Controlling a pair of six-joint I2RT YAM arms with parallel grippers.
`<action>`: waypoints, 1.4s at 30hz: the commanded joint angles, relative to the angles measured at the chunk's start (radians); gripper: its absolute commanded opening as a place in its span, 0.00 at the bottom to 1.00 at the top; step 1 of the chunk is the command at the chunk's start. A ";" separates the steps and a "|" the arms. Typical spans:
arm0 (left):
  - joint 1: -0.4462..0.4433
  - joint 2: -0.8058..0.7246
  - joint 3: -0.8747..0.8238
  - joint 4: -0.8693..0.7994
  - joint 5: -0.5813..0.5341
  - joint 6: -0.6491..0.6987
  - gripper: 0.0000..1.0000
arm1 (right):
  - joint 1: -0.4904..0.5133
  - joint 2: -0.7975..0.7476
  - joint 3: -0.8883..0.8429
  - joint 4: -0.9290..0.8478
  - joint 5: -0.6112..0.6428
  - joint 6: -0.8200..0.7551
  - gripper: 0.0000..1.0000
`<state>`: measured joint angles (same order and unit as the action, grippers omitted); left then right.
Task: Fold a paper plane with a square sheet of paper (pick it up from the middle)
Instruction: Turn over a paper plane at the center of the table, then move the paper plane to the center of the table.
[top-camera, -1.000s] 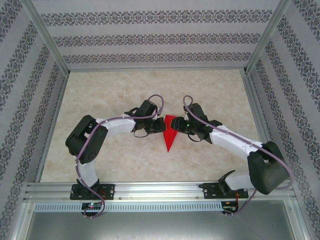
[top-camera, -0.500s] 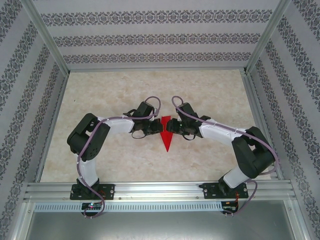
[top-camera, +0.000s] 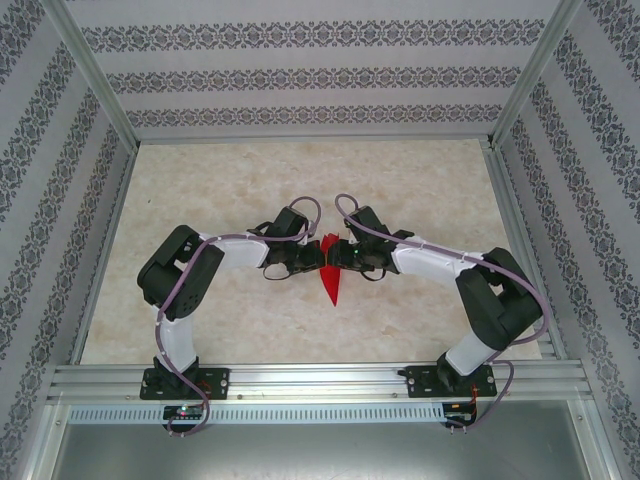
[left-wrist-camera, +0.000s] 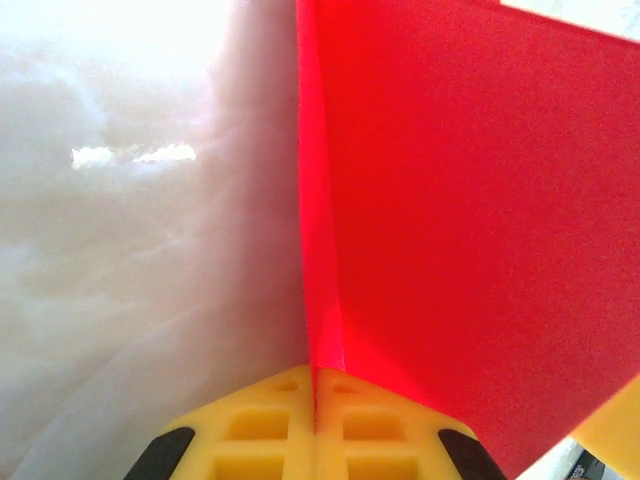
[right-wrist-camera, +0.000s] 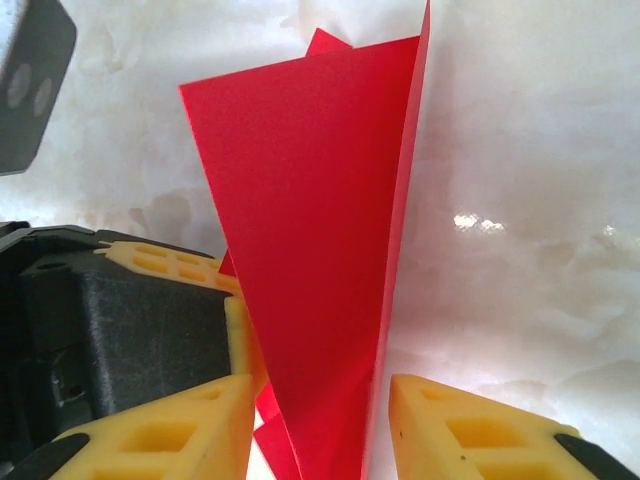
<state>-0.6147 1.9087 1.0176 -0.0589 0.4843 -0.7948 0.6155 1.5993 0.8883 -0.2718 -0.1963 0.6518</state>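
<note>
Red paper, folded to a narrow dart: the paper plane at the middle of the pale marbled tabletop, nose toward the arm bases, wider tail end between the 2 claws. Left claw against its left side, right claw just beside its right side, both arms bent inward from the near rail. Patterned walls on 3 sides.

Seen from the left wrist: left claw with its 2 yellow fingers pressed together, clamped on the plane's folded edge. Crease rising straight out of the seam between them, 1 broad red face of the paper plane spreading to the right, pale tabletop on the left.

Seen from the right wrist: right claw with yellow fingers apart, the paper plane standing on edge between them. Clear gap between the paper and 1 finger; the other finger close against the paper, contact impossible to tell. Black body and yellow finger of the left claw just behind the red sheet.
</note>
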 joint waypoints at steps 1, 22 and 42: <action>0.016 -0.021 -0.010 0.041 0.015 -0.006 0.00 | 0.014 -0.081 0.007 0.005 0.029 -0.021 0.40; 0.018 -0.015 -0.008 0.044 0.011 -0.013 0.00 | 0.041 0.034 0.047 -0.047 0.027 -0.009 0.38; 0.024 -0.007 -0.002 0.059 0.026 -0.038 0.00 | 0.096 -0.018 -0.037 -0.039 0.013 0.061 0.43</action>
<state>-0.6083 1.9087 1.0161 -0.0444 0.4927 -0.8211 0.6952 1.6150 0.8608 -0.3080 -0.1890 0.6891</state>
